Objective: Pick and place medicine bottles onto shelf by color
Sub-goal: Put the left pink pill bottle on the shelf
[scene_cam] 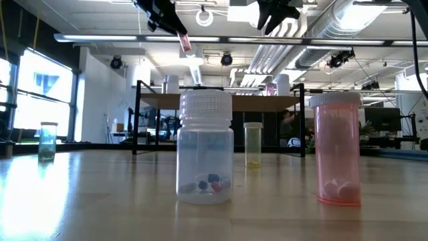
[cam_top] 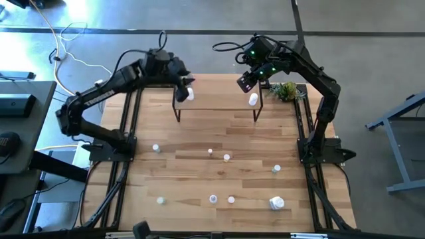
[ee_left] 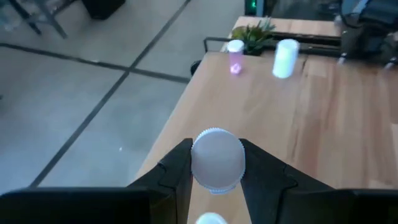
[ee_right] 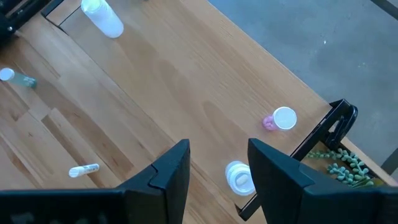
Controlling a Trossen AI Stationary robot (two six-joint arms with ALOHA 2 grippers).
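Two dark arms reached over the far end of the plank tabletop (cam_top: 219, 143), where the shelf (cam_top: 216, 99), a narrow light-wood board on thin black legs, stood. The left gripper (ee_left: 215, 171) hung above the shelf's left end, its two dark fingers pinched on a small bottle with a ribbed white cap (ee_left: 217, 162); the round cap filled the gap between the pads. In the low view this bottle showed a pinkish body, tilted and held high above the table.

The right gripper (ee_right: 217, 168) hovered over the shelf's right end with its angular fingers parted and nothing between them. Below it, on the smooth board, stood a white-capped bottle (ee_right: 238, 177) near the edge and a pink-bodied bottle with a white cap (ee_right: 283, 119) just beyond it, close to the black corner leg. A small green plant (cam_top: 285, 89) sat beside that end of the shelf.

Several more tiny bottles lay scattered over the near half of the table, well apart from one another. Closest to the low camera stood a clear, squat bottle with a ridged white screw cap (scene_cam: 205, 154), coloured pills at its bottom, and a taller translucent pink cylinder (scene_cam: 338, 150) to its right. A slim yellowish vial (scene_cam: 253, 144) stood farther back between them.
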